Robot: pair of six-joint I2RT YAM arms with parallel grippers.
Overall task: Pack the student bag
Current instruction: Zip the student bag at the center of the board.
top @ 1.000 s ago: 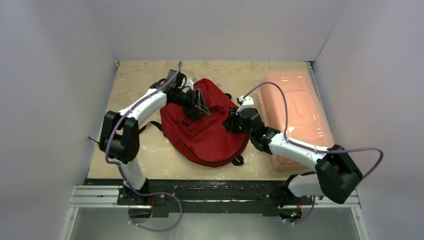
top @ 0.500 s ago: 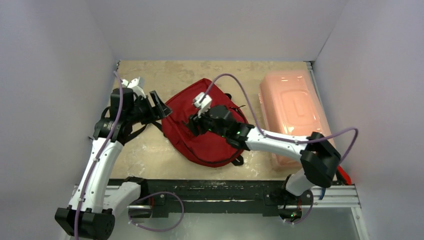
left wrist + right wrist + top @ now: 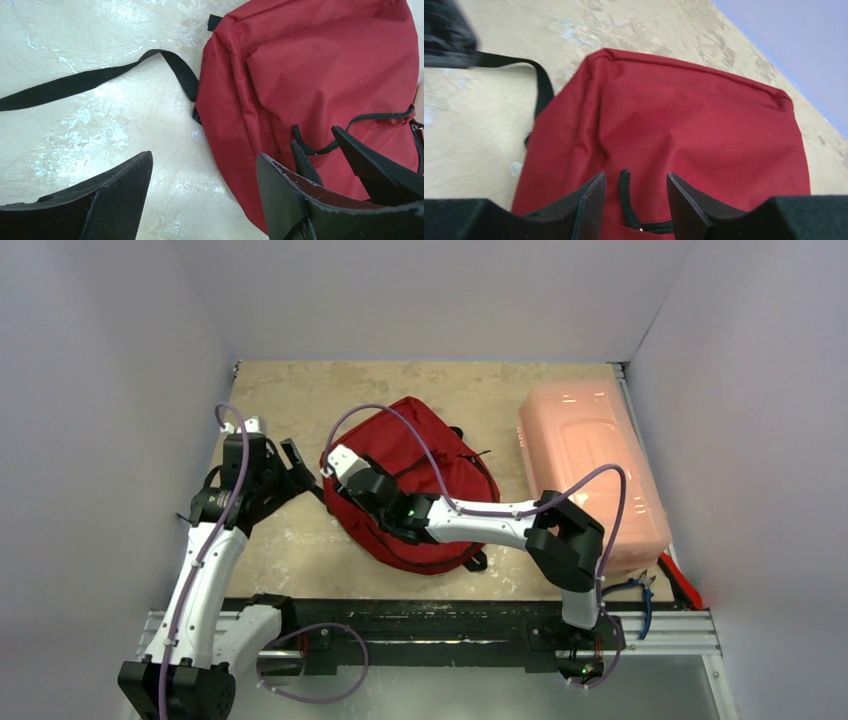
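Observation:
The dark red student bag (image 3: 430, 475) lies flat mid-table, and a black strap (image 3: 75, 85) trails from it to the left over the tabletop. My left gripper (image 3: 298, 468) is open just left of the bag; in its wrist view the left gripper (image 3: 200, 167) has bare table and the bag's edge (image 3: 310, 75) between its fingers. My right gripper (image 3: 352, 480) reaches across the bag to its left part. There the right gripper (image 3: 634, 187) is open, its fingers either side of a black zipper cord (image 3: 625, 192) without touching it.
A pale pink translucent box (image 3: 590, 460) stands to the right of the bag. Red- and blue-handled tools (image 3: 655, 585) lie at the front right edge. Grey walls close in the table on three sides.
My left gripper has pulled back off the bag's top to its left side and opened wider. My right arm has swept leftward across the bag to its left part, jaws wider.

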